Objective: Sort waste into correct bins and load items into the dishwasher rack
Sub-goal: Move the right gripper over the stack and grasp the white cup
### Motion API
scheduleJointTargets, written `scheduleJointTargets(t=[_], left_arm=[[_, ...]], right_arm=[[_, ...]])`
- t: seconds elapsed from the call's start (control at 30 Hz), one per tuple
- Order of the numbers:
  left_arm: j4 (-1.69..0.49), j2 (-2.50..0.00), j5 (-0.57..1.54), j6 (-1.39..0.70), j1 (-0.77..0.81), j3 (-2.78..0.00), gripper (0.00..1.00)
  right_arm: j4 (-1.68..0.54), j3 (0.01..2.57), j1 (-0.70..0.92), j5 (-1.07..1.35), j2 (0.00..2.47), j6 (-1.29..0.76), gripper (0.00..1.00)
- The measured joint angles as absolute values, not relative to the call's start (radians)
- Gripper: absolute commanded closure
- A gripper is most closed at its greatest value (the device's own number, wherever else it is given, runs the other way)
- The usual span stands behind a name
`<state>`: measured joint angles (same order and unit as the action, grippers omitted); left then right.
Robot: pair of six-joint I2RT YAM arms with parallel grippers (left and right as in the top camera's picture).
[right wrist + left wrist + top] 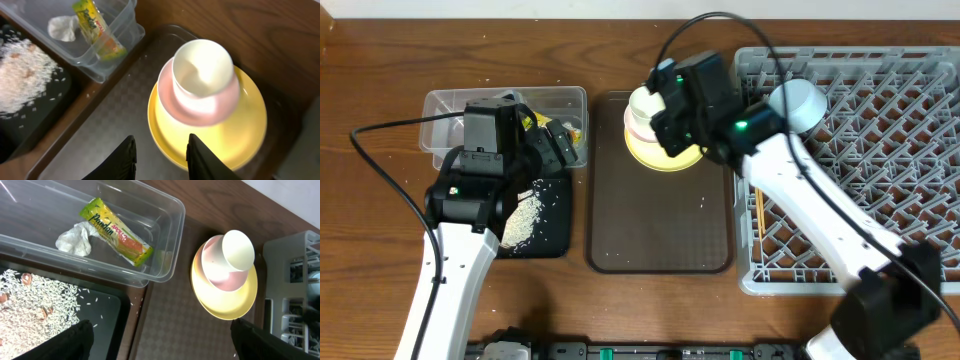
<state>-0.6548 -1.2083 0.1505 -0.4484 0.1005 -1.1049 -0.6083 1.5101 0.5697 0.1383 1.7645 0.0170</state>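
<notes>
A yellow plate [220, 145] carries a pale pink bowl [200, 110] with a white cup [202, 67] nested in it, all on the brown serving tray [660, 220]. My right gripper [159, 160] is partly open and hangs above the white cup without gripping it. The left gripper [160, 340] hangs wide open and empty over the clear tub's front right corner. Rice scraps [35, 300] lie in the black tray. The wrapper [116, 232] and tissue [75, 239] lie in the clear tub [165, 210]. In the rack [880, 150] are a light blue bowl [798, 102] and chopsticks [758, 215].
The rack's left wall stands close beside the serving tray's right edge. A few rice grains are scattered on the serving tray. Both arms' cables arc over the table.
</notes>
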Motion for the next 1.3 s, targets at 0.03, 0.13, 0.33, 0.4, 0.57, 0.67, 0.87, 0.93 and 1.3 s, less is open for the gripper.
scheduleJointTargets(t=[0.03, 0.13, 0.33, 0.4, 0.57, 0.67, 0.87, 0.93, 1.3], left_arm=[[-0.655, -1.209, 0.150, -0.448, 0.101, -1.105, 0.10], [-0.655, -1.208, 0.150, -0.448, 0.101, -1.105, 0.10], [-0.655, -1.208, 0.150, -0.448, 0.101, -1.105, 0.10], [-0.659, -1.208, 0.150, -0.448, 0.101, -1.105, 0.10], [-0.663, -1.208, 0.150, -0.448, 0.101, -1.105, 0.10], [-0.664, -1.209, 0.150, -0.448, 0.101, -1.105, 0.10], [-0.664, -1.208, 0.150, -0.448, 0.101, -1.105, 0.10], [-0.665, -1.208, 0.150, -0.448, 0.101, -1.105, 0.10], [-0.665, -1.208, 0.150, -0.448, 0.101, -1.105, 0.10]], right_arm=[[-0.590, 1.510, 0.575, 0.136, 1.783, 0.020, 0.67], [-0.510, 1.510, 0.583, 0.126, 1.840, 0.025, 0.65], [-0.352, 1.510, 0.596, 0.105, 1.942, 0.052, 0.61], [-0.294, 1.510, 0.599, 0.097, 1.973, 0.064, 0.59], [-0.196, 1.510, 0.601, 0.043, 2.026, 0.082, 0.60], [-0.182, 1.510, 0.601, 0.025, 2.046, 0.095, 0.61], [-0.208, 1.510, 0.601, 0.009, 2.066, 0.111, 0.66], [-0.231, 1.510, 0.601, 0.007, 2.066, 0.113, 0.66], [-0.336, 1.510, 0.601, -0.021, 2.066, 0.129, 0.80]])
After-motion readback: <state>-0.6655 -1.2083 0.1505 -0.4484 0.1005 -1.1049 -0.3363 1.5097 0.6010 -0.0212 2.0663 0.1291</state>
